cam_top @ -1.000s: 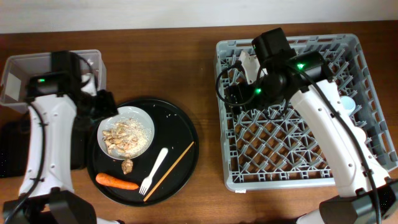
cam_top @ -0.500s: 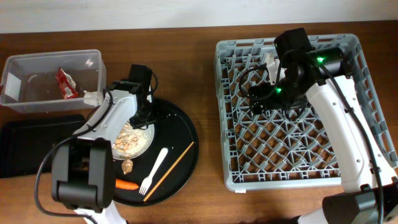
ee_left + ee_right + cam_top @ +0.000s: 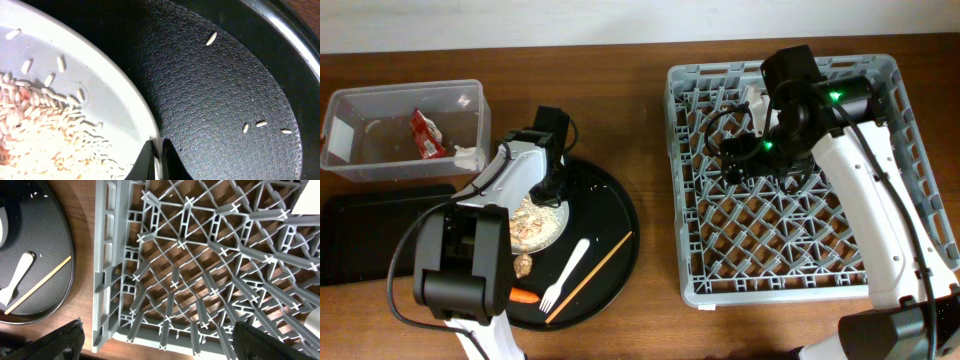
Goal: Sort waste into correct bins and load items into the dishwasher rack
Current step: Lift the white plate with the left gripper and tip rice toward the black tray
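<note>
The pale plate (image 3: 542, 222), with white rice and beige scraps on it, lies on the round black tray (image 3: 605, 215). My left gripper (image 3: 549, 188) is shut on the plate's far rim. In the left wrist view the left gripper (image 3: 157, 161) has its jaws pinching the plate (image 3: 100, 105) edge. A white fork (image 3: 566, 274), a chopstick (image 3: 592, 273), a beige chunk (image 3: 525, 266) and a carrot (image 3: 526, 297) lie on the same tray. My right gripper (image 3: 738, 160) hangs open above the grey dishwasher rack (image 3: 880, 75). The right gripper (image 3: 160, 347) holds nothing.
The clear tub (image 3: 380, 165) at the back left holds a red wrapper (image 3: 426, 135), with a white tissue (image 3: 470, 157) at its right corner. A shallow black tray (image 3: 370, 235) lies in front of it. A white object (image 3: 752, 97) in the rack is partly hidden by the right arm.
My left arm has swung from the clear tub to the plate and closed on its rim. The right arm shifted right over the rack, then held still.
</note>
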`<action>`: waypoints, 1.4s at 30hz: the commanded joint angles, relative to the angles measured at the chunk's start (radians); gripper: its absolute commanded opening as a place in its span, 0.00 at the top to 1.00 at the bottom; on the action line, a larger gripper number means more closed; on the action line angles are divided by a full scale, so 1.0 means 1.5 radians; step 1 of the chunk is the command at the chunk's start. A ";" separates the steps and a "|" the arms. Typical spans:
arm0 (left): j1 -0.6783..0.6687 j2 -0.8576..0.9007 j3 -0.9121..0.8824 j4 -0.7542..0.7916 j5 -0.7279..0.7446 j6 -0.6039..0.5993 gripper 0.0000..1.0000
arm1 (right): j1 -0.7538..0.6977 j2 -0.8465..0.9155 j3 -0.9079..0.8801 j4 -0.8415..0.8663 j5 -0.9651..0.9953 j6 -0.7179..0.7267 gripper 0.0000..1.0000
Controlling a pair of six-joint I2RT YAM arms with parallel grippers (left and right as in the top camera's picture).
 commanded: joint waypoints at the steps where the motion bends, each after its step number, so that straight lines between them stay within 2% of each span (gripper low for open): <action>1: 0.001 0.036 -0.016 -0.016 -0.033 0.007 0.99 | -0.002 0.005 0.003 -0.002 0.006 -0.005 0.03; 8: -0.017 0.037 -0.016 -0.048 -0.038 0.007 0.99 | -0.002 0.005 0.003 -0.003 0.006 -0.005 0.03; 12: -0.055 0.040 -0.023 -0.059 -0.111 0.006 0.99 | -0.002 0.005 0.003 -0.003 0.006 -0.005 0.02; 17: -0.065 0.040 -0.023 -0.069 -0.117 0.007 0.99 | -0.002 0.005 0.003 -0.003 0.006 -0.005 0.02; 27: -0.065 0.034 0.091 -0.246 -0.156 0.006 0.99 | -0.002 0.005 0.003 -0.005 0.006 -0.005 0.02; 33: -0.061 -0.053 0.100 -0.281 -0.167 0.006 1.00 | -0.002 0.005 0.003 -0.009 0.019 -0.005 0.02; 37: -0.018 -0.138 0.100 -0.310 -0.173 0.017 0.99 | -0.002 0.005 0.003 -0.013 0.019 -0.005 0.02; 42: 0.105 -0.189 0.101 -0.313 -0.173 0.070 1.00 | -0.002 0.005 0.003 -0.013 0.019 -0.005 0.02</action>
